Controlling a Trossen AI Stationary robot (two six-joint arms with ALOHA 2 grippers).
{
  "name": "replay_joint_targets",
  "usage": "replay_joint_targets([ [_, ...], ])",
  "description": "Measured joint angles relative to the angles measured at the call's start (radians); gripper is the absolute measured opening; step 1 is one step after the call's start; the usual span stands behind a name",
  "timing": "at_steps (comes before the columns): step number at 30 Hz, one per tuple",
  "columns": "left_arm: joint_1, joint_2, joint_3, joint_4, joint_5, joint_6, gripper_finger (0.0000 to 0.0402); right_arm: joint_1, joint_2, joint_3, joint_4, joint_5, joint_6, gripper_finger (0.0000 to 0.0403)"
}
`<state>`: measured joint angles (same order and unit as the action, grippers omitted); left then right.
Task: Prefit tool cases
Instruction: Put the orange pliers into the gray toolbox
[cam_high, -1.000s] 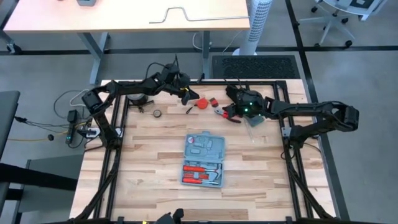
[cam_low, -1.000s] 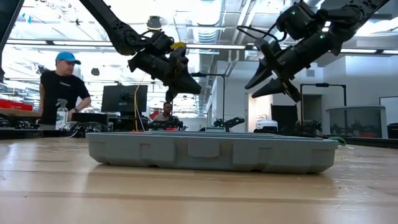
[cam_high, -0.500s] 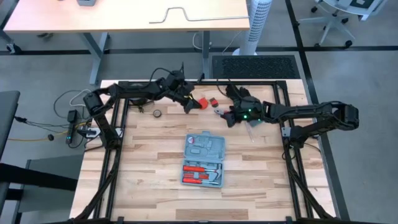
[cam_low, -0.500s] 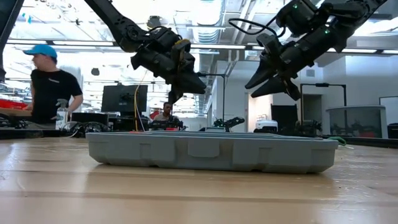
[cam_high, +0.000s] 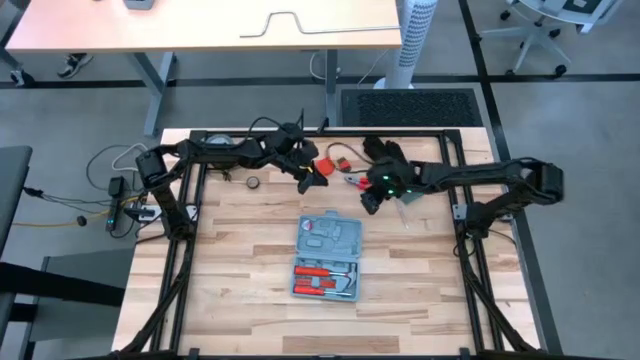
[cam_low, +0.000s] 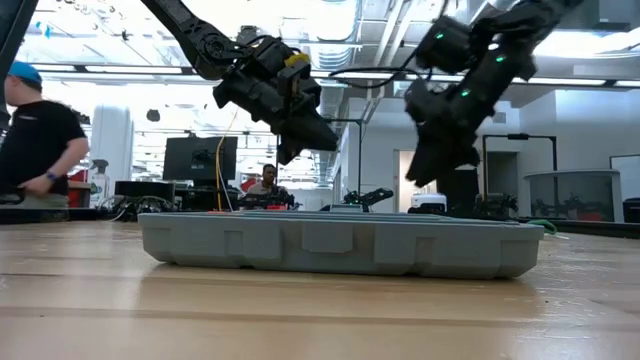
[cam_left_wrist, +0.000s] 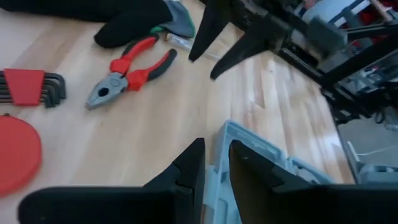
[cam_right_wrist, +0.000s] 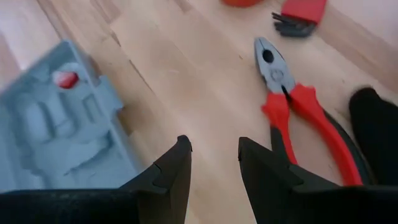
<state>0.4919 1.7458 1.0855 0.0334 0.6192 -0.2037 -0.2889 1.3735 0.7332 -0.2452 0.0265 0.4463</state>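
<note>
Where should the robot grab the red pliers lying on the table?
Probably across the two red handles of the pliers, coming straight down from above. They lie flat on the wooden table, and the handles look thicker and longer than the grey metal jaws. The open right gripper is nearest.

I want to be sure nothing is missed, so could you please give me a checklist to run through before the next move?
1. Tool case open, flat on the table: ok.
2. Left gripper empty, fingers slightly apart: ok.
3. Right gripper open and empty: ok.
4. Pliers lying free on the table, within view of both wrists: ok.
5. The two grippers apart from each other: ok.
6. Which case slot fits the pliers: cannot tell.
</note>
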Motion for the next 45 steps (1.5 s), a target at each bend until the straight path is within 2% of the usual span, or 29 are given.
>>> replay_joint_targets([
  [8, 0.003, 0.000, 0.000, -0.018, -0.023, 0.021, 0.0065, -0.044, 0.225, 0.127, -0.047, 0.000, -0.090, 0.0142],
  [15, 0.001, 0.000, 0.000, -0.099, -0.048, 0.069, 0.0065, -0.090, 0.315, 0.161, -0.107, 0.001, -0.123, 0.0142],
  [23, 0.001, 0.000, -0.001, -0.132, -0.069, 0.103, 0.0065, -0.109, 0.317, 0.160, -0.119, 0.076, -0.121, 0.0141],
  [33, 0.001, 0.000, -0.001, -0.150, -0.070, 0.113, 0.0065, -0.099, 0.343, 0.157, -0.076, 0.054, -0.028, 0.0124],
  [39, 0.001, 0.000, -0.001, -0.179, -0.071, 0.144, 0.0065, -0.078, 0.243, 0.158, -0.046, 0.025, -0.017, 0.0121],
  [45, 0.001, 0.000, -0.001, -0.176, -0.116, 0.155, 0.0065, -0.119, 0.166, 0.158, -0.111, 0.102, -0.020, 0.0120],
])
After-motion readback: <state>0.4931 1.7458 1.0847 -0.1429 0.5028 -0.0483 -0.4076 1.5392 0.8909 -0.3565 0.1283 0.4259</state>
